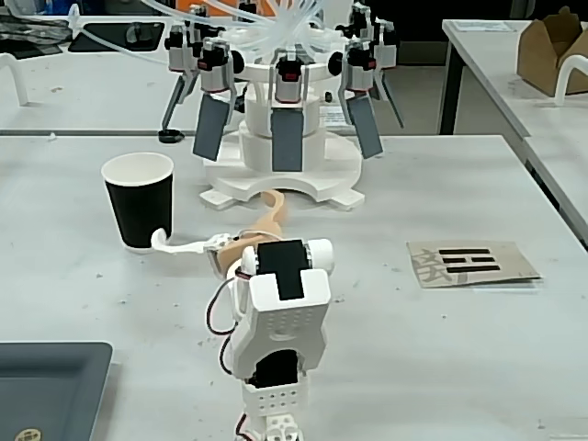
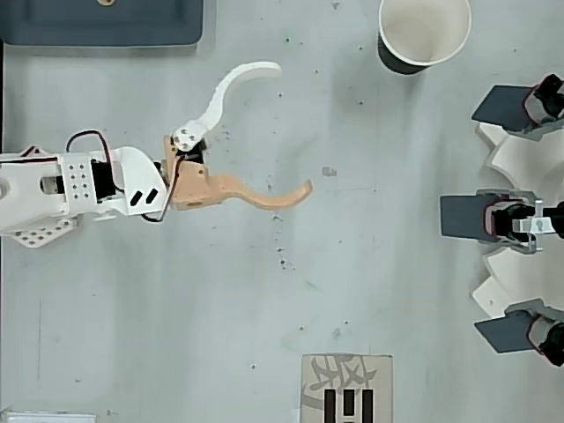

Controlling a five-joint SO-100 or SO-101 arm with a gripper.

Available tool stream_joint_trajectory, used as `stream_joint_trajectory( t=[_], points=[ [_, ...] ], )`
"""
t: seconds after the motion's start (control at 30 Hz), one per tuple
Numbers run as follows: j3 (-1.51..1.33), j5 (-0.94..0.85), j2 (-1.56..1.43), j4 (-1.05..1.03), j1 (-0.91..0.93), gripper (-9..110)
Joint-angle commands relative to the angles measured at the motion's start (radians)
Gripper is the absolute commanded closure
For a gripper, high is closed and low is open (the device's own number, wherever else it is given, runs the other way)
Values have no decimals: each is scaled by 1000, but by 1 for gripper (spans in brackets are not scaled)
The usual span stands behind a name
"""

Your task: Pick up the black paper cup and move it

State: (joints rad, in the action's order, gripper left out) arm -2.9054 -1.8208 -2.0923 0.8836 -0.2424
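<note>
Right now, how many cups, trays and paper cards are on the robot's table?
Black paper cup: 1
Dark tray: 1
Card with black bars: 1
Total: 3

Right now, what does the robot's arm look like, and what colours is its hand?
The arm is white plastic with rows of little holes, black motor blocks, and thin red and black wires. Its hand has two curved, claw-like fingers: one white, one tan-orange.
</note>
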Motion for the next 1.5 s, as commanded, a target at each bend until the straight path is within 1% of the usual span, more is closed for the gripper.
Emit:
stream_joint_trajectory(
  t=[0.0, 0.27, 0.97, 1.47],
  points=[
    [8, -8, -23, 25, -18, 50],
    [57, -8, 31, 26, -49, 49],
    [376, -3, 302, 26, -100, 47],
    [693, 5, 577, 26, -126, 47]
  ],
)
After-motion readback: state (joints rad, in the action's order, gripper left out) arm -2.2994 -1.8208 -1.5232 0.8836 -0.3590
